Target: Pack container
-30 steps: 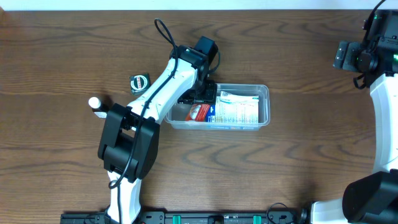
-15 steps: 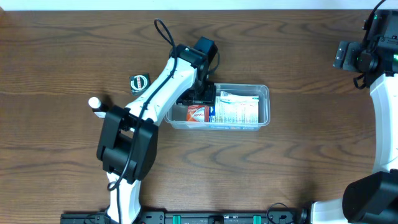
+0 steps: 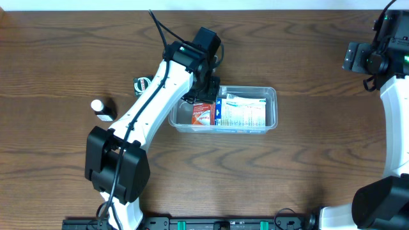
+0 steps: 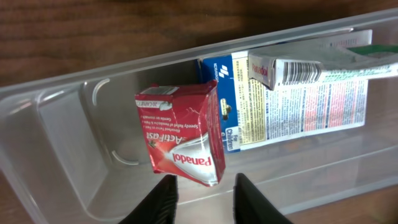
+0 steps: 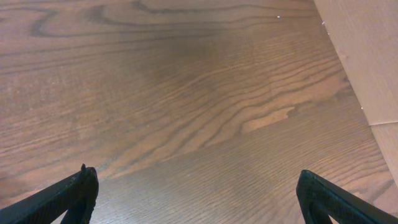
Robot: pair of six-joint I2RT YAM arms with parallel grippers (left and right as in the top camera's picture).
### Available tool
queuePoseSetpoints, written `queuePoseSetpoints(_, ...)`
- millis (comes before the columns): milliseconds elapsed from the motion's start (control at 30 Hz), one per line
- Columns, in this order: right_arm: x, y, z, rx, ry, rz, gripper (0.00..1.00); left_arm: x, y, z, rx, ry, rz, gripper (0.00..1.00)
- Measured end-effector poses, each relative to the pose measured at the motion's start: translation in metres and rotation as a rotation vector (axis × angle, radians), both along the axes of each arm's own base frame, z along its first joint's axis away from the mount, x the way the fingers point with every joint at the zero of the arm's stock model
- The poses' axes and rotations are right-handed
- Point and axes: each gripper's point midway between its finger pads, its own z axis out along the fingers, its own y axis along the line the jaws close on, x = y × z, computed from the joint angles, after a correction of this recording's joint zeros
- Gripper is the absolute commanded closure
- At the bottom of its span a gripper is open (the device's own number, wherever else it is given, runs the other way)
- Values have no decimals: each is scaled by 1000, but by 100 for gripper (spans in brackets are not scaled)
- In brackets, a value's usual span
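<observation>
- From overhead, the container (image 3: 273, 110) lay lengthwise near the middle of the table (image 3: 64, 51), with the left arm stretched over its left end. The left gripper (image 3: 206, 101) hung above that end, and the wrist hid its fingers from this angle. A red packet (image 3: 203, 114) sat inside by the left wall, beside a white and blue box (image 3: 246, 112). A small white-capped bottle (image 3: 100, 108) stood well off to the left. The right gripper (image 3: 358, 57) was far away at the right edge.
- In the left wrist view, the left gripper (image 4: 206, 200) had its jaws moderately parted and gripping nothing. The red packet (image 4: 182, 134) lay tilted on the container (image 4: 56, 130) floor just beyond the fingertips (image 4: 163, 198), overlapping the white and blue box (image 4: 292, 106). I could not see either finger touching it.
- In the right wrist view, the right gripper (image 5: 202, 198) was spread wide with nothing held, and only the bare table (image 5: 186, 93) lay beneath it.
</observation>
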Motion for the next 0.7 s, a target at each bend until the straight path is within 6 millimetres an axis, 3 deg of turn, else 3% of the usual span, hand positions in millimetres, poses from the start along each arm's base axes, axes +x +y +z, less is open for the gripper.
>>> queuePoseSetpoints(367, 0, 0, 0, 0, 0, 0, 1, 0, -8, -3, -7, -16, -21, 73)
queuePoseSetpoints(533, 0, 0, 0, 0, 0, 0, 1, -11, -17, -17, 6, -1, -54, 73)
queuePoseSetpoints(700, 0, 0, 0, 0, 0, 0, 1, -19, -10, -34, 46, 21, -58, 73)
